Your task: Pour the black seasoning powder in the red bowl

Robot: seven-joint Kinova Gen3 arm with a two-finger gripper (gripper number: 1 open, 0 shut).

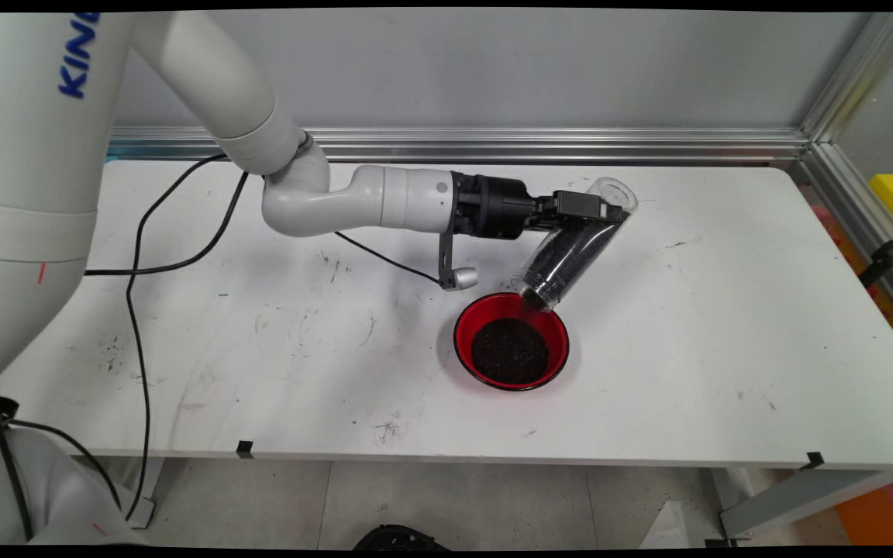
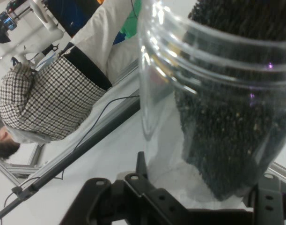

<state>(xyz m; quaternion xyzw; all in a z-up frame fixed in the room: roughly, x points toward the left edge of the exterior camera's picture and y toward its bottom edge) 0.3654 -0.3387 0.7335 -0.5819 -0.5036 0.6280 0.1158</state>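
Currently gripper (image 1: 598, 208) fingers pinch clear jar (image 1: 570, 252) of dark granules, tilted mouth-down over red bowl (image 1: 511, 341); no labels legible.

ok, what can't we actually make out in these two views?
- Fingertips of the black two-finger gripper: hidden by the clear plastic jar in main view, cut by the bottom edge in hand view.
- Round red bowl: outside hand view.
- Dark granules: too small to identify.

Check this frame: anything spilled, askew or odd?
Nothing spilled. The jar, gripped by the gripper, is tilted mouth-down over the red bowl, and the dark grains lie inside it. The table shows only scuffs.
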